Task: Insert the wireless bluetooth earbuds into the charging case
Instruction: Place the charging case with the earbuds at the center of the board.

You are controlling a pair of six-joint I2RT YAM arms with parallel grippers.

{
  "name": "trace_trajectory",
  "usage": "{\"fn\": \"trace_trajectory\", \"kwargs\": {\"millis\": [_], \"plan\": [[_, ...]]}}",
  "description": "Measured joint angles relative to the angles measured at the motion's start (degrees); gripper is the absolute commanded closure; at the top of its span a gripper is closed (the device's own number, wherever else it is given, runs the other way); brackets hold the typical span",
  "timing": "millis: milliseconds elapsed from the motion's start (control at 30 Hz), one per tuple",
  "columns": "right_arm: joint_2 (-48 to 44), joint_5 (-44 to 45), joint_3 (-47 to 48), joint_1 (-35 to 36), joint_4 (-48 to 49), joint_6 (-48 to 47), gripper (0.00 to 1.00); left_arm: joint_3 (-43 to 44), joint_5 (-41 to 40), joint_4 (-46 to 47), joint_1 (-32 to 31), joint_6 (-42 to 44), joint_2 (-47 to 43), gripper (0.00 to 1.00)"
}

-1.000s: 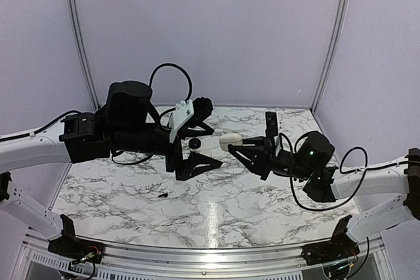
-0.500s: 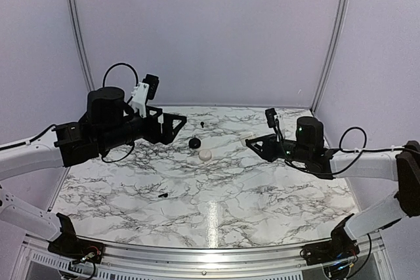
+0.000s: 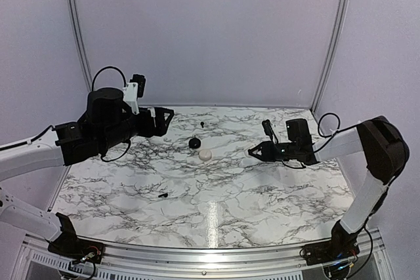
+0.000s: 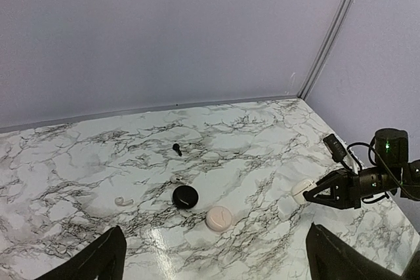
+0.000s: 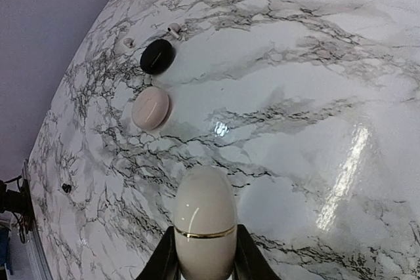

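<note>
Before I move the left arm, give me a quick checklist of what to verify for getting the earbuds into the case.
1. Right gripper holds the charging case: ok, shut on one end.
2. Case open: not ok, shut along its gold seam.
3. Left gripper free: ok, open, empty, raised at the left.
4. Earbuds found: ok, back earbud and front earbud lie loose, far apart.
5. Sockets clear: cannot tell, hidden inside the shut case.
</note>
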Motion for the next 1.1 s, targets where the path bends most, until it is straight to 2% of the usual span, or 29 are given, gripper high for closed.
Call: {"fn": "trace_trajectory", "kwargs": {"millis": [500,933,1000,1100], "plan": [[5.4,1.3,3.3,-2.5,-7.3,-1.8,0.79,-1.9,0.4,-0.4,2.2,-2.0,-0.1,0.01],[5.2,4.9,3.3,-3.0,-10.1,-3.7,0.42,-2.5,6.4,-3.0,7.0,-4.5,2.3,0.01],[4.7,5.6,3.3,-3.0,-10.8,-4.0,0.31,-2.2,7.3,-3.9,7.5,-4.7,3.2,0.01],[3.7,6.3,3.3,-3.6,-11.7,-4.7,0.25,-1.4,8.9,-5.4,8.4,-4.8,5.0,0.01]]}}
